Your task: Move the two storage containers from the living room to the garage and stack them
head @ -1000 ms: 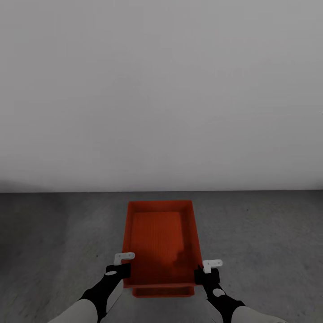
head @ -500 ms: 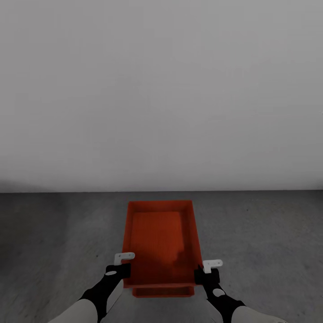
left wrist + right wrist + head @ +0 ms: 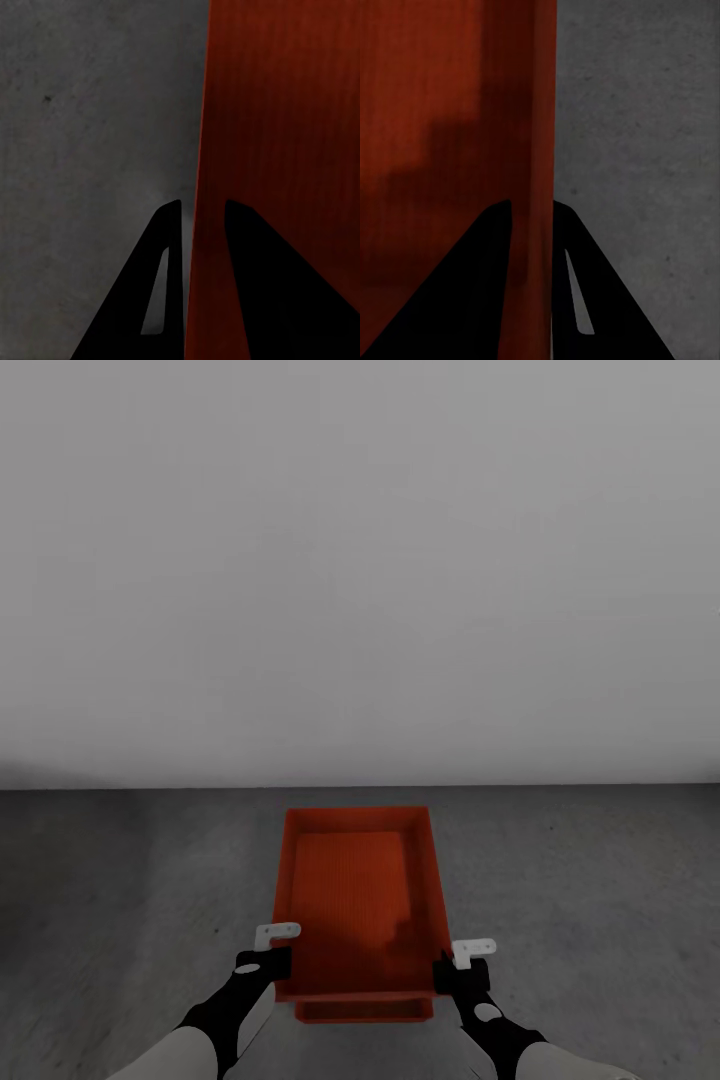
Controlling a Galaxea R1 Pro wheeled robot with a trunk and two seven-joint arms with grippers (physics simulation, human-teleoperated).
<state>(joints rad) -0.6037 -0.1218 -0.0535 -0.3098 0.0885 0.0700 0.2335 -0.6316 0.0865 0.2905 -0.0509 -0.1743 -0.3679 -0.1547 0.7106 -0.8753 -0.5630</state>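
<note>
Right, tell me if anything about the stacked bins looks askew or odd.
Slightly. The upper orange-red open-top bin is not flush with the lower orange-red bin, whose near end sticks out beneath it. Both grippers, left and right, pinch the upper bin's side walls above the dark grey concrete floor. No damage shows.

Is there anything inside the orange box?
Empty. The top storage container shows only its bare ribbed bottom, held by the left gripper and right gripper.

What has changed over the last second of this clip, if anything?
Nothing visibly changed. The left gripper and right gripper still clamp the side walls of the upper container, which sits over the lower container on the grey floor, as before.
</note>
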